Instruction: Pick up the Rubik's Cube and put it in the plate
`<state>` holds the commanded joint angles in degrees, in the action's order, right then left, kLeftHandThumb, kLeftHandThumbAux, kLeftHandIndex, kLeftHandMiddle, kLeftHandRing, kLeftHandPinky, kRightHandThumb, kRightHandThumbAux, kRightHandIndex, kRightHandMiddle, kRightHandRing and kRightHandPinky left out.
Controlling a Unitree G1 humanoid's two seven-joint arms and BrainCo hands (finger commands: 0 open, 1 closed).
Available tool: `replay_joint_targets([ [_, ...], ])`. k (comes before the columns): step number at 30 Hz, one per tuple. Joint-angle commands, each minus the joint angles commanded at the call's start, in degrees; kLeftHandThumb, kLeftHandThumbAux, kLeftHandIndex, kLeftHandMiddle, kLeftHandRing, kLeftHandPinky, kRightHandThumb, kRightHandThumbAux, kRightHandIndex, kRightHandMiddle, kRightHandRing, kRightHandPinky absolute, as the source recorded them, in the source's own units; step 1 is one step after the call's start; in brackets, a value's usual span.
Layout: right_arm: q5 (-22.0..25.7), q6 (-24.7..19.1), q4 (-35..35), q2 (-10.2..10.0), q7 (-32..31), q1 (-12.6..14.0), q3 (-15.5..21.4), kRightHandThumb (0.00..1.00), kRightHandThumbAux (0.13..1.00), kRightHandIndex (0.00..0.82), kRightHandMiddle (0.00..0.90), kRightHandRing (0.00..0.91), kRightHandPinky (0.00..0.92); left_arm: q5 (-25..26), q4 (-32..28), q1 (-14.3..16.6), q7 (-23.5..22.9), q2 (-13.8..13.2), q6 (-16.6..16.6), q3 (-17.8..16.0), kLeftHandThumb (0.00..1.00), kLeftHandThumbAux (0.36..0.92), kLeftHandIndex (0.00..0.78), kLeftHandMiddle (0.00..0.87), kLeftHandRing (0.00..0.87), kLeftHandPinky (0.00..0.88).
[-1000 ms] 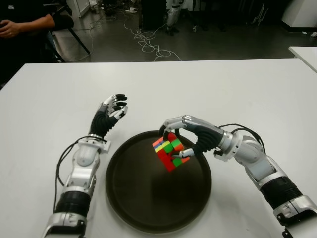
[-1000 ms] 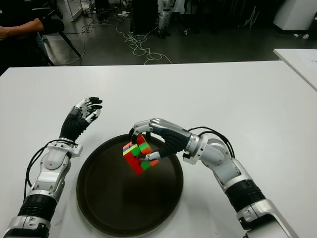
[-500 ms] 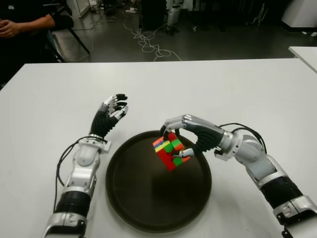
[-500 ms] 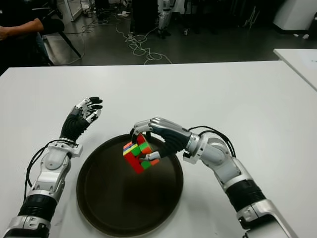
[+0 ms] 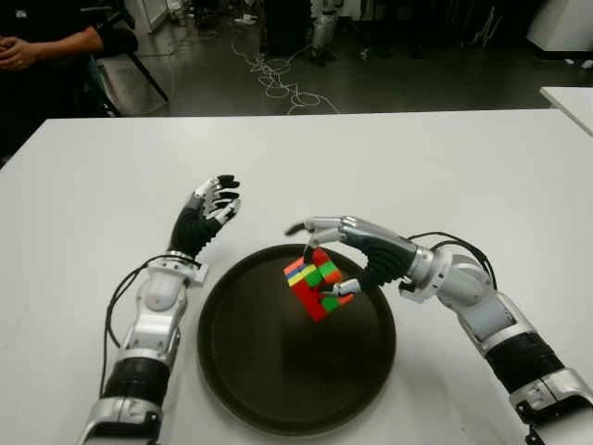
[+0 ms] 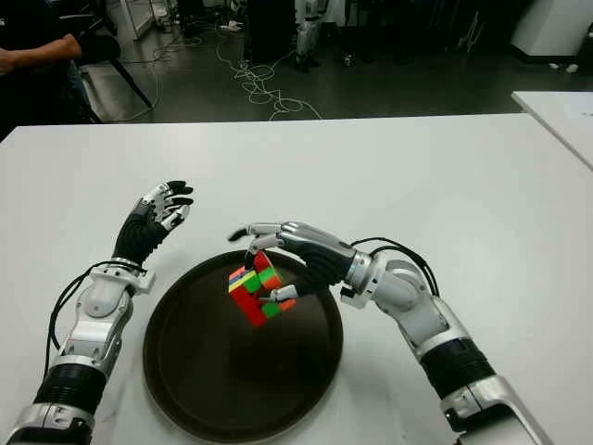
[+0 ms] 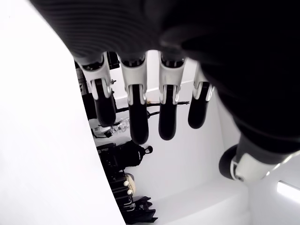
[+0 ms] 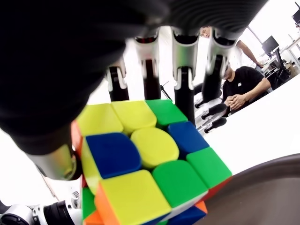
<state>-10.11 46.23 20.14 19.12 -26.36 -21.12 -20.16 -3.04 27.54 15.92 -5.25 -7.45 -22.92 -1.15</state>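
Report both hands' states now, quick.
Left hand: open, holding nothing, beside the plate on its left.
Right hand: fingers opening, cube still against them above the plate.

I have a white worktop [image 5: 445, 158] filling most of my view. Beyond its far edge the floor [image 5: 408, 83] is dark grey, with a tangle of pale cables [image 5: 278, 79] lying on it. At the far left a person [image 5: 42, 46] in dark clothes sits with hands clasped, next to a black chair leg [image 5: 148, 79]. On the right, the corner of a second white table [image 5: 570, 97] shows.
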Motion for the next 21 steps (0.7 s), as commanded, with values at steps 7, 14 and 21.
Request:
replay_joint_targets([
  [7,-0.21,0.12,0.24,-0.31,0.08,0.04,0.09,0.689,0.725,0.417,0.131,0.054,0.01,-0.15,-0.28,-0.02,0.31,0.12,0.22,0.04,0.176,0.567,0.207,0.232,0.241,0.235],
  [14,-0.43,0.67,0.64,-0.6,0.36,0.04,0.18,0.688,0.725,0.417,0.126,0.046,0.001,0.52,-0.77,-0.23,-0.08,0.32,0.53,-0.06,0.187,0.57,0.202,0.225,0.239,0.238],
  [21,-0.74,0.92,0.96,-0.82,0.66,0.07,0.27,0.688,0.725,0.417,0.119,0.041,0.0,0.8,-0.82,-0.24,-0.43,0.26,0.66,-0.03,0.186,0.568,0.202,0.229,0.24,0.238],
])
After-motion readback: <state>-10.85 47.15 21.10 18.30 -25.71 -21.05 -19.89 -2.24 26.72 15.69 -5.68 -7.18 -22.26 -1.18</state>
